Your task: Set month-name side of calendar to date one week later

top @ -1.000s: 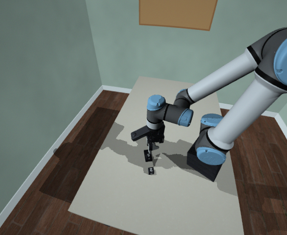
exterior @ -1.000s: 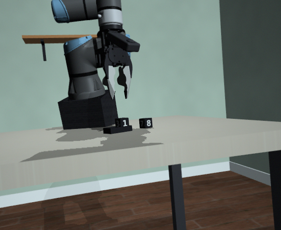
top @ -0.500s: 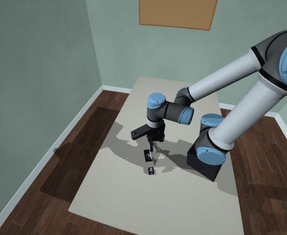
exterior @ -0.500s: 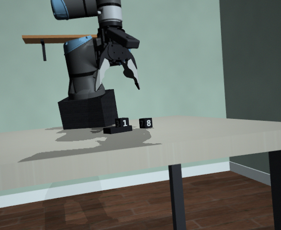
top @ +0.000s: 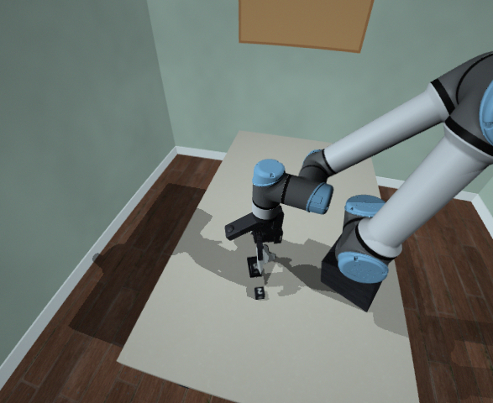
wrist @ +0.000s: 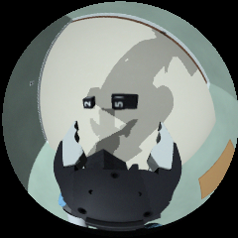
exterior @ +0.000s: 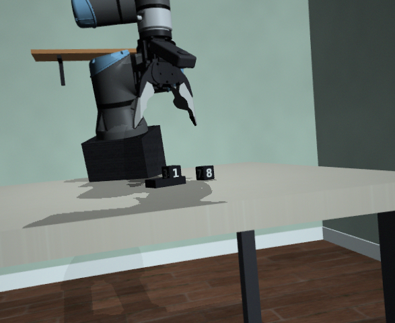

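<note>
The black tray (exterior: 162, 183) (wrist: 132, 101) lies on the table; no month name is readable. One black cube (exterior: 175, 172) (wrist: 118, 102) sits in its right half in the exterior view, showing an upright 1, a shaded 3 on the left side and a 5 on top. The tray's other half holds no cube. The other cube (top: 259, 292) (exterior: 204, 172) (wrist: 88, 103) stands flat on the table to the tray's right in the exterior view, showing an upright 8, a 7 on the left side and a 2 on top. My gripper (exterior: 165, 126) (wrist: 118, 122) is wide open, empty, above the tray.
The arm's dark base block (top: 350, 281) (exterior: 117, 163) stands on the table behind the tray in the exterior view. A brown board (top: 305, 23) is on the wall. The arm's shadow falls across the tray area.
</note>
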